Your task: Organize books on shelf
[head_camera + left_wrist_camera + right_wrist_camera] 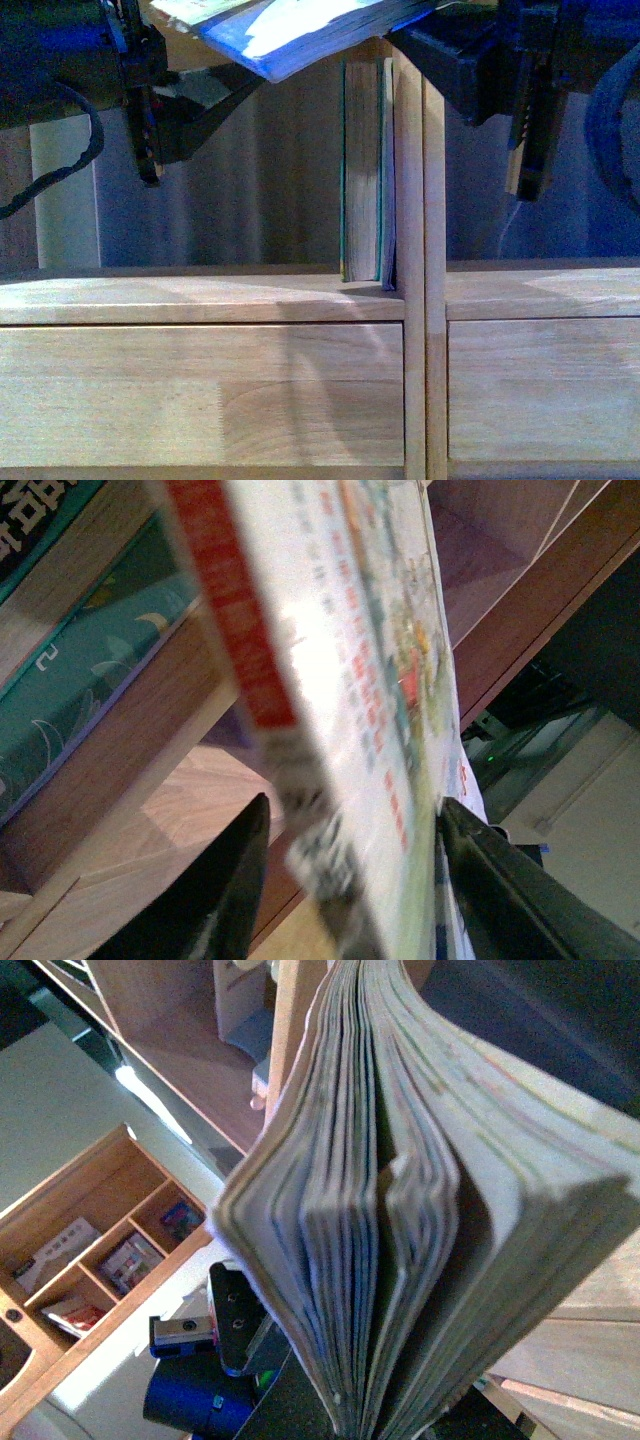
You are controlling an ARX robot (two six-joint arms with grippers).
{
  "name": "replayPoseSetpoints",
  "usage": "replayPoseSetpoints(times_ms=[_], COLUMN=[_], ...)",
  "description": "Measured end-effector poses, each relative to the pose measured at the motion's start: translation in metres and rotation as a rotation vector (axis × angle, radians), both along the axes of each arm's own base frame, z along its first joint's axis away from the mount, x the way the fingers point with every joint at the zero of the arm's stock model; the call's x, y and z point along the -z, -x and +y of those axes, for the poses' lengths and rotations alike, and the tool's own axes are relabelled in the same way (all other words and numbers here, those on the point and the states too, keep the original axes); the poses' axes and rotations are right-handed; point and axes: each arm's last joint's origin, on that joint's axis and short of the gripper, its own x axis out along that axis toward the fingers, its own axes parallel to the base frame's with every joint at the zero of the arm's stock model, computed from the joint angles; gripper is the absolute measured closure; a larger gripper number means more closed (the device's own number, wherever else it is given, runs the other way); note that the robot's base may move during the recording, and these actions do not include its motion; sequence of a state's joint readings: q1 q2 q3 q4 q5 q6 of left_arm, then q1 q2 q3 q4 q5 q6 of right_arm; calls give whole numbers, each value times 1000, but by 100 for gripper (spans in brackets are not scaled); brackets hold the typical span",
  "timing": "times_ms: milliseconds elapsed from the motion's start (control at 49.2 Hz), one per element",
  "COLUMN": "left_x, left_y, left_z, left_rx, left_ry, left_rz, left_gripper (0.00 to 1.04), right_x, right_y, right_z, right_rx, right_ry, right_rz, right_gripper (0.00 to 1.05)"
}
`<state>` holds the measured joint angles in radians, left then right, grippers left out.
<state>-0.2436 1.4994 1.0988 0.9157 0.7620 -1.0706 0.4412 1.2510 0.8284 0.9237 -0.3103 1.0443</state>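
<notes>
Paperback (300, 35) aloft and tilted above the shelf (200, 298), left tool (350, 810) pinching its covers, right tool (430, 55) at its other end, grip unreadable; best turned upright, then slid beside teal books (362, 170); floppy, white spine banded red, pages fanning.

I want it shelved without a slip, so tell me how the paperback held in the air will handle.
The paperback is probably floppy: its pages fan apart and bow in the right wrist view. It looks glossy, so it may slip in the left gripper.
</notes>
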Motion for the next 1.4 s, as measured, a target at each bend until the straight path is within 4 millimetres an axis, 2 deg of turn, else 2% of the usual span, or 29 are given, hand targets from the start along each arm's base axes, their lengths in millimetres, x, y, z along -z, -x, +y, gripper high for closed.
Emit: replayPoseSetpoints(times_ms=[163,305,406,671,833,955,1016,1097,1179,1260,1402], left_x=[-2,-4,-8,-7,-11,-14,-8,5,14,8,-8], left_y=[6,15,19,23,31,39,42,34,12,-8,-27], left_z=[-2,-1,0,6,23,34,37,38,37,33,20], left_rx=[16,27,34,3,-100,-198,-279,-403,-538,-684,-790], left_ry=[-2,22,22,0,-26,-84,-173,-311,-437,-518,-592], left_rz=[-10,-26,-43,-33,-32,-2,39,64,28,-83,-252], left_gripper=[73,96,98,98,98,98,98,98,98,98,98], right_x=[2,4,6,14,23,30,34,38,38,38,36], right_y=[3,6,8,22,31,36,39,40,44,52,59], right_z=[8,14,16,10,-12,-36,-55,-79,-103,-119,-128], right_rx=[-29,-40,-68,-104,-64,10,87,207,328,448,534], right_ry=[8,7,26,97,172,258,328,408,487,580,664], right_rz=[15,35,37,33,30,13,3,1,-16,-45,-84], right_gripper=[97,97,80,52,32,16,6,7,7,7,7])
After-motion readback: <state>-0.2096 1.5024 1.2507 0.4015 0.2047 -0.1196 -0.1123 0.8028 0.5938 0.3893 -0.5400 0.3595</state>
